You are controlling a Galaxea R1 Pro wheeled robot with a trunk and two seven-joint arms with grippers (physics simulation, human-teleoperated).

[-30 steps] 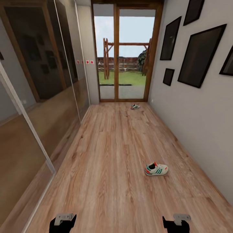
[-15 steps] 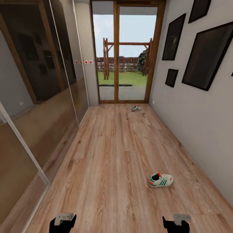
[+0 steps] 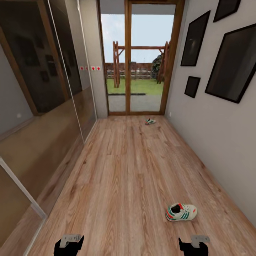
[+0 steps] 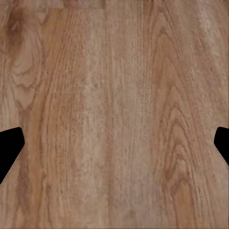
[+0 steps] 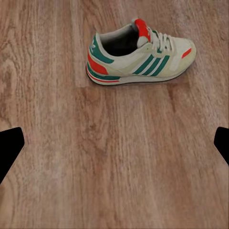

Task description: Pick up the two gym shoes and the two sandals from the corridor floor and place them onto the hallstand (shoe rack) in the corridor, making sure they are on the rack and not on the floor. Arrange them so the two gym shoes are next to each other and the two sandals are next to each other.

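One gym shoe [image 3: 180, 212], white-cream with green stripes and red accents, lies on its sole on the corridor floor [image 3: 124, 170], right of centre, toe toward the right wall. It also lies ahead of my right gripper [image 5: 114, 143] as the gym shoe [image 5: 140, 56], apart from the open fingers. A second small gym shoe [image 3: 150, 121] lies far off near the glass door. My left gripper [image 3: 68, 245] and right gripper [image 3: 193, 245] hang low at the picture's near edge. The left gripper [image 4: 114, 143] is open over bare planks. The sandals and the hallstand are out of view.
Mirrored sliding wardrobe doors [image 3: 42, 106] run along the left side. The right wall [image 3: 220, 135] carries black picture frames [image 3: 231, 60]. A wood-framed glass door [image 3: 138, 71] closes the far end, with a garden behind it.
The camera has rolled forward along the corridor, so the near gym shoe sits lower and closer in the picture. Neither shoe moved on the floor; both grippers stay open.
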